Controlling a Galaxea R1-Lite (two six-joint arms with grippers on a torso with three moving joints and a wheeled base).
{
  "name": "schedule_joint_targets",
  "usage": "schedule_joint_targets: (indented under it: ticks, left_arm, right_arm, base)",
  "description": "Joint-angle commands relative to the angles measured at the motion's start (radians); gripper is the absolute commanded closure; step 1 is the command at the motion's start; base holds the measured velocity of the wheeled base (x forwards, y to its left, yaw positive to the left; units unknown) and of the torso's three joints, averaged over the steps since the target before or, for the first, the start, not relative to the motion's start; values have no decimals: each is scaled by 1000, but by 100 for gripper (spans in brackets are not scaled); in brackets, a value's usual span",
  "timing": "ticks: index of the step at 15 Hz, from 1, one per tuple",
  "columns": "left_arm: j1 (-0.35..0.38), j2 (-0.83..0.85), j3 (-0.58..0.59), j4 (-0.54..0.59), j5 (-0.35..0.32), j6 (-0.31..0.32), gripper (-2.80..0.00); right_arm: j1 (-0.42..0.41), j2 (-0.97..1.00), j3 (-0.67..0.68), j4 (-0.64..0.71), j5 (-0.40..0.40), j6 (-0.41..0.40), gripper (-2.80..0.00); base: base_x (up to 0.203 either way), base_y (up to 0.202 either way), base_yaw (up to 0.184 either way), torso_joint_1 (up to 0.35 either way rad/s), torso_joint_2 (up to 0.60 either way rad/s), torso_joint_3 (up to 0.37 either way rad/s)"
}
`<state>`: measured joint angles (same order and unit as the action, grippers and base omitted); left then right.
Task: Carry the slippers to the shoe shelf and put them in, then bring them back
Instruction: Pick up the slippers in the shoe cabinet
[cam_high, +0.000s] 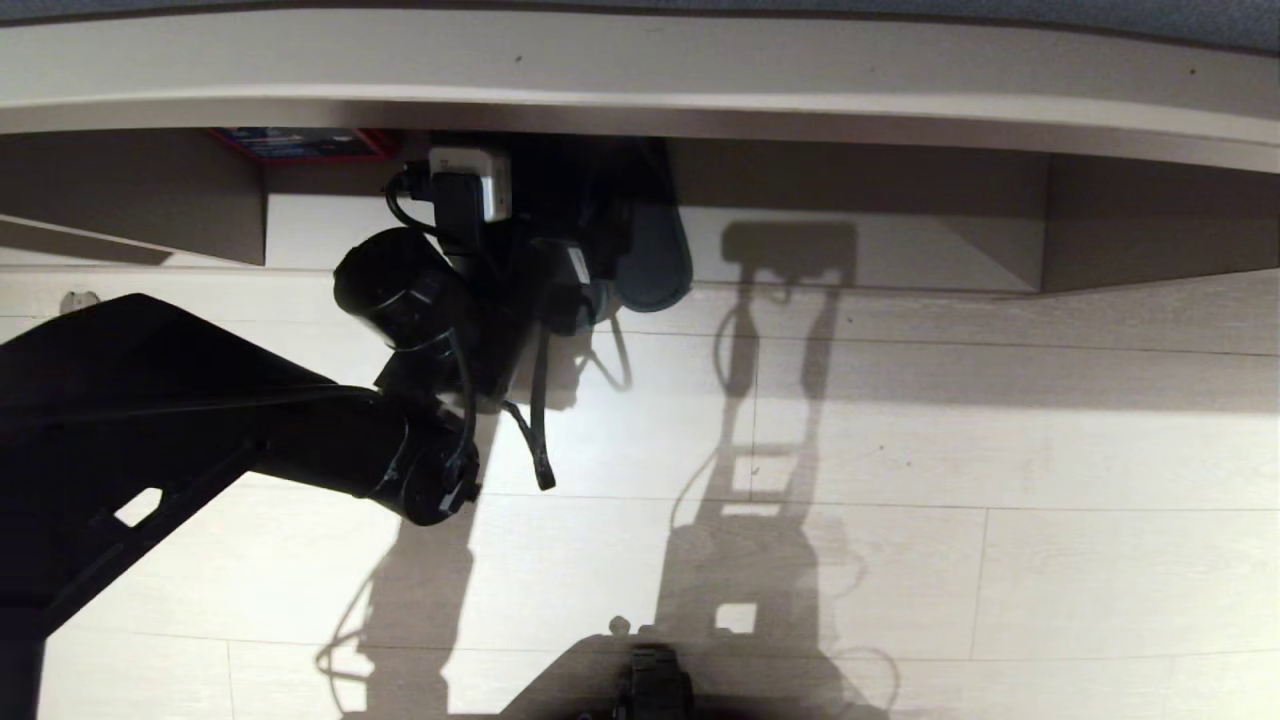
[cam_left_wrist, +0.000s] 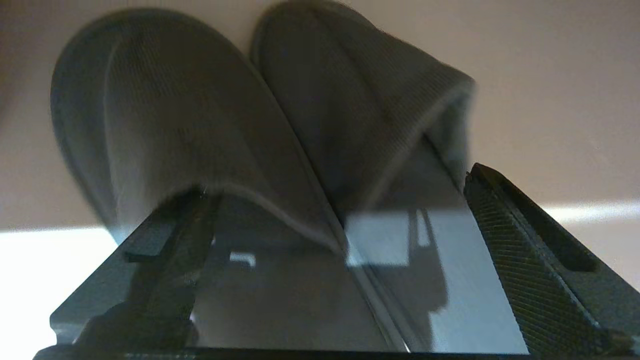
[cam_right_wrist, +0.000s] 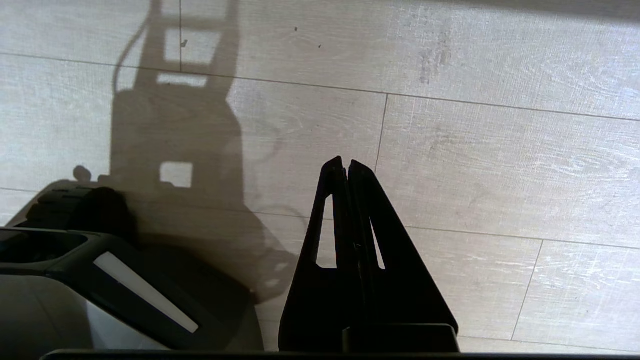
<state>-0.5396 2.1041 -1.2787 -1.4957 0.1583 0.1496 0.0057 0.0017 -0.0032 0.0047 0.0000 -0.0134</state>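
The two dark grey slippers (cam_left_wrist: 165, 125) lie side by side, toes pointing into the shaded shoe shelf (cam_high: 850, 250). My left gripper (cam_left_wrist: 334, 184) is open wide and straddles their heel ends. One finger (cam_left_wrist: 170, 240) reaches under the upper of one slipper, and the other finger (cam_left_wrist: 505, 235) stands just outside the second slipper (cam_left_wrist: 360, 100). In the head view my left arm (cam_high: 400, 290) stretches to the shelf's front edge and hides all but one slipper's rounded end (cam_high: 655, 250). My right gripper (cam_right_wrist: 345, 162) is shut and empty, hanging parked over the floor.
A red and blue flat item (cam_high: 300, 143) lies deep in the cubby on the left. The bench board (cam_high: 640, 60) overhangs the shelf. A side wall (cam_high: 1045, 220) closes the cubby on the right. Pale wood floor (cam_high: 900, 450) stretches in front, and my base (cam_right_wrist: 75, 280) sits below.
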Motion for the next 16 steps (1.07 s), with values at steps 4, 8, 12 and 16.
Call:
schedule_joint_targets:
  ticks: [4,8,12,16]
  left_arm:
    - [53,122,-205,28,3,5,-280]
    - [50,83,-233,43,2,11,-280]
    - [36,-35,-156,40,1,22,-280]
    - [9,-110,-3,18,-1,27,-280]
  right_arm:
    - [0,0,0,0,0,0,0]
    - [0,0,0,1,0,0,0]
    - [0,3,0,1,0,0,0]
    - [0,3,0,1,0,0,0]
  base:
    - [0,0,0,0,0,0]
    - [0,0,0,0,0,0]
    - [0,0,0,0,0,0]
    - [0,0,0,0,0,0]
